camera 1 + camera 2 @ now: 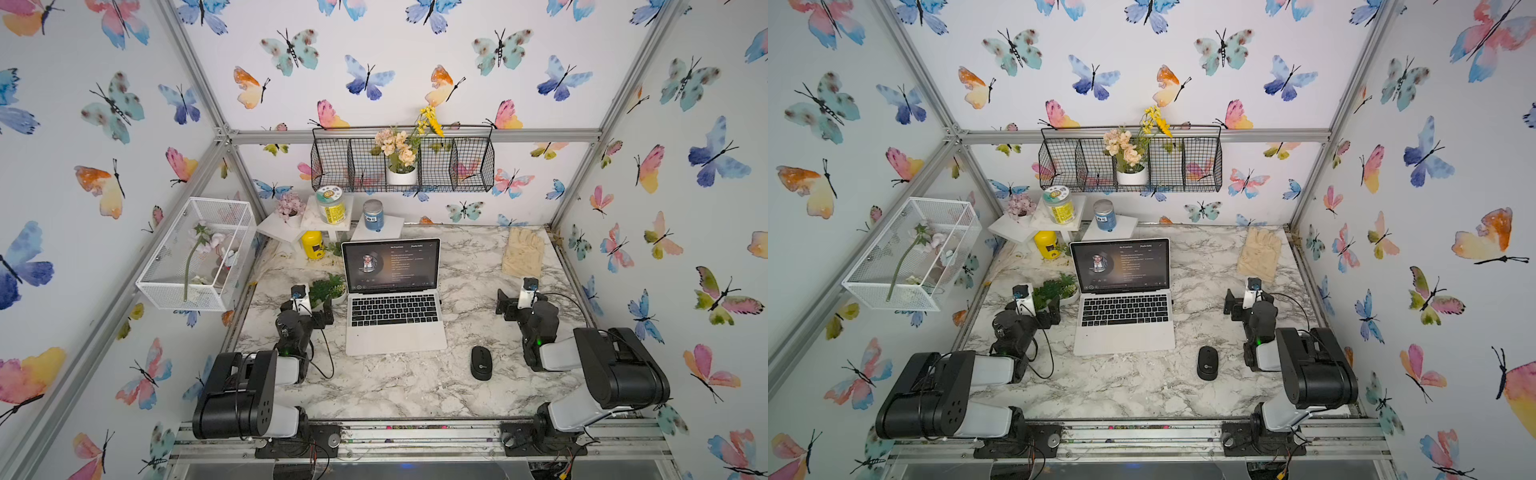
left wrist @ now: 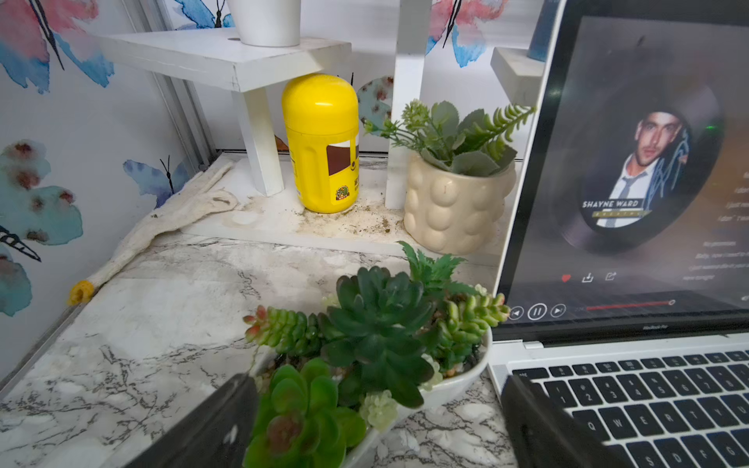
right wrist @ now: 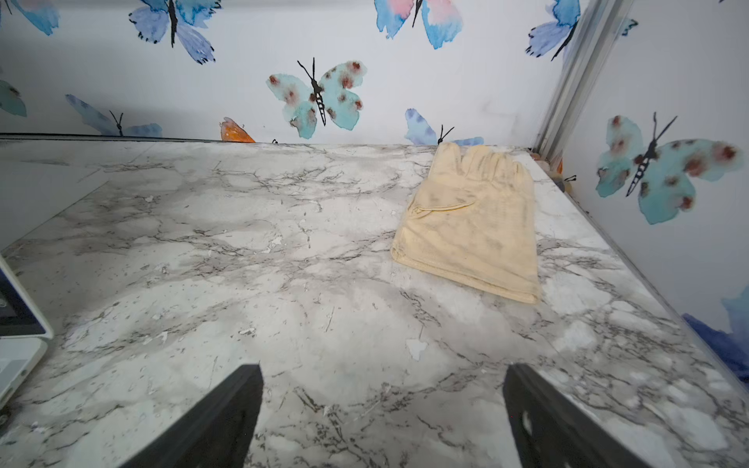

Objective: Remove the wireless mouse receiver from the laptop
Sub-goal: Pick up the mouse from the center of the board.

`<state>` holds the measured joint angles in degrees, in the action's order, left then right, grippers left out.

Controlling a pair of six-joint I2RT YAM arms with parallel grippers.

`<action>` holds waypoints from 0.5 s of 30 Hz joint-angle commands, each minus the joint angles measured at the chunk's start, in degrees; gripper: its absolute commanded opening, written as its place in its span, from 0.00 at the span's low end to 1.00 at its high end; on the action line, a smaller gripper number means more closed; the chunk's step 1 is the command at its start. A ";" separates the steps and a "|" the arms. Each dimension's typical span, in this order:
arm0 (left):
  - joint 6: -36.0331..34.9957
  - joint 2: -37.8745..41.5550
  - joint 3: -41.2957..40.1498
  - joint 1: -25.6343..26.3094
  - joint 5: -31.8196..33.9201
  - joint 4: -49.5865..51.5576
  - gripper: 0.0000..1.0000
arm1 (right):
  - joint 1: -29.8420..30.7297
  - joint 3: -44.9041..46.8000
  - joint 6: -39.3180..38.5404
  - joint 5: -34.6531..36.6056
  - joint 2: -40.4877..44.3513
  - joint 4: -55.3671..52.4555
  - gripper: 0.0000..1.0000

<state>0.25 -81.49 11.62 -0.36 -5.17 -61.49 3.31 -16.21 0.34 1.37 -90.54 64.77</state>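
Top views give you the whole bench: a slim silver laptop w/ black keys (image 1: 395, 328) sits open mid-way across the grey-veined marble-pattern tabletop (image 1: 395, 390). A black oval mouse (image 1: 481, 363) lies near its front-right corner, and there's one arm on each side.

The left wrist cam gives you detail the top views barely resolve. The dark screen shows a round portrait and player buttons. A white bowl of green fake succulents (image 2: 377, 344) sits just beside the laptop's left edge, and a yellow plastic bottle (image 2: 320, 142) stands under a white shelf (image 2: 219, 60). The right wrist cam sees mostly marble, a cream fabric glove (image 3: 470, 227) near the back-right corner, and only a sliver of the laptop.

The wireless mouse receiver (image 1: 440, 300) is a tiny dark speck on the laptop's right edge, toward the hinge end. You see it in both top views, too small for more detail.

Your left gripper (image 2: 379, 383) has its fingers wide apart and holds nothing. The succulent bowl shows btwn them and one finger sits over the keyboard corner; can't tell if either touches.

Your right gripper (image 3: 383, 370) also has its fingers wide apart, w/ only marble btwn them. It's well apart from the laptop's right edge.
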 commanded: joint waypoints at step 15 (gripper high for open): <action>0.18 0.85 0.42 0.12 2.18 -0.06 0.99 | -0.23 0.03 -0.87 -2.45 0.19 0.36 0.98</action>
<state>0.23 -81.49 11.62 -0.36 -5.17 -61.49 3.31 -16.21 -0.10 -0.01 -90.54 64.84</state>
